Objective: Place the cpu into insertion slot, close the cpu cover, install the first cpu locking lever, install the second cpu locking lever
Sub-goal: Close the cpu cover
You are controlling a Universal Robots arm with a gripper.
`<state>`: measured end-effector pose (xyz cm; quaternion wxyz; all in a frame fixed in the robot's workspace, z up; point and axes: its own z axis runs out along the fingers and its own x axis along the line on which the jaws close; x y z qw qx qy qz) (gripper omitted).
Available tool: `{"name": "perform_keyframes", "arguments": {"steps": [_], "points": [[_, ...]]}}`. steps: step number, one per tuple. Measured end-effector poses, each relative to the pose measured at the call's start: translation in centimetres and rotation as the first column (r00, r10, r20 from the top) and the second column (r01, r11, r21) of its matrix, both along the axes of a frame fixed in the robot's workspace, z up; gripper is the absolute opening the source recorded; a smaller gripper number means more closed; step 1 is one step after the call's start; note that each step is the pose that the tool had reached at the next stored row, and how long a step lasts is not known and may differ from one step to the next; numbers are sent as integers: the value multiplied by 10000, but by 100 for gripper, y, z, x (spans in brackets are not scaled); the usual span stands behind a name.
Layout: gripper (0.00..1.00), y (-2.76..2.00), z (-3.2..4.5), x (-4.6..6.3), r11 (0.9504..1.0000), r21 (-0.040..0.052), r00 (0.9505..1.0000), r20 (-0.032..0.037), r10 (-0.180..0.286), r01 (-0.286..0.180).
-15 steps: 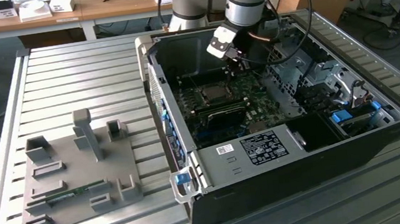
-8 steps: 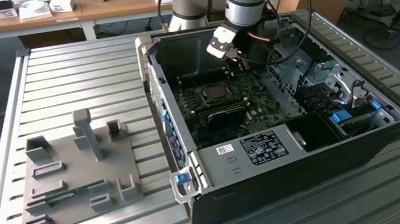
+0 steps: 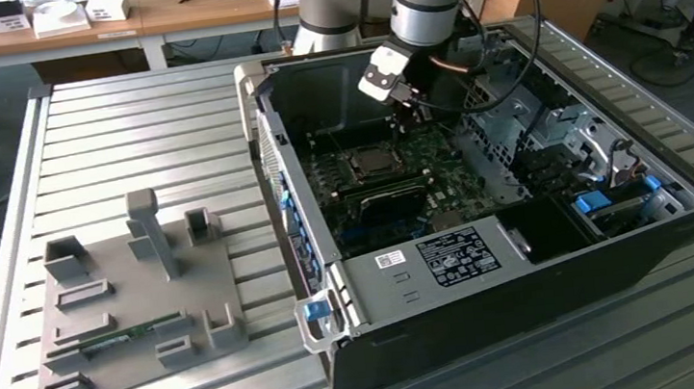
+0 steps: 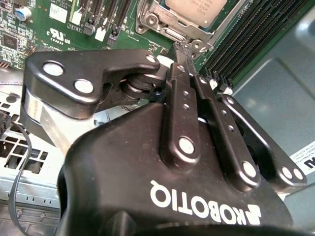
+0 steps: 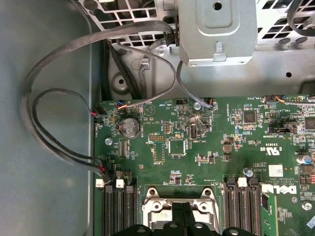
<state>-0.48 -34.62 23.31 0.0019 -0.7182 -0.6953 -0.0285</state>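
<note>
The black two-finger pincer (image 4: 181,48) looks squeezed shut, tips together, nothing visibly between them. It's poking right at the middle of one edge of the thin silvery metal cpu cover (image 4: 157,20), which looks folded down. Under it, the small square silver-topped cpu (image 4: 197,9) is already sitting in the dark-framed square insertion slot (image 3: 348,165).

The risk is probably a slip: those tips are on a tiny bit of metal, and if they skate off they'd gouge the green motherboard (image 5: 197,147) or clip the long black memory slots (image 4: 251,34) just beside. Can't tell if any lever is actually hooked.

Further out, loose black cables (image 5: 49,123) could snag inside the black computer case (image 3: 527,301) on the ribbed metal bench (image 3: 121,131).
</note>
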Motion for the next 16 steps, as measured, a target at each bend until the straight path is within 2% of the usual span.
{"name": "perform_keyframes", "arguments": {"steps": [3,13,16], "points": [[11,0,-3,-27,10000,1,10000,0,2,-2],[11,0,-16,-260,10000,2,10000,2,-9,9],[11,0,-16,-268,10000,0,10000,1,-7,7]]}}
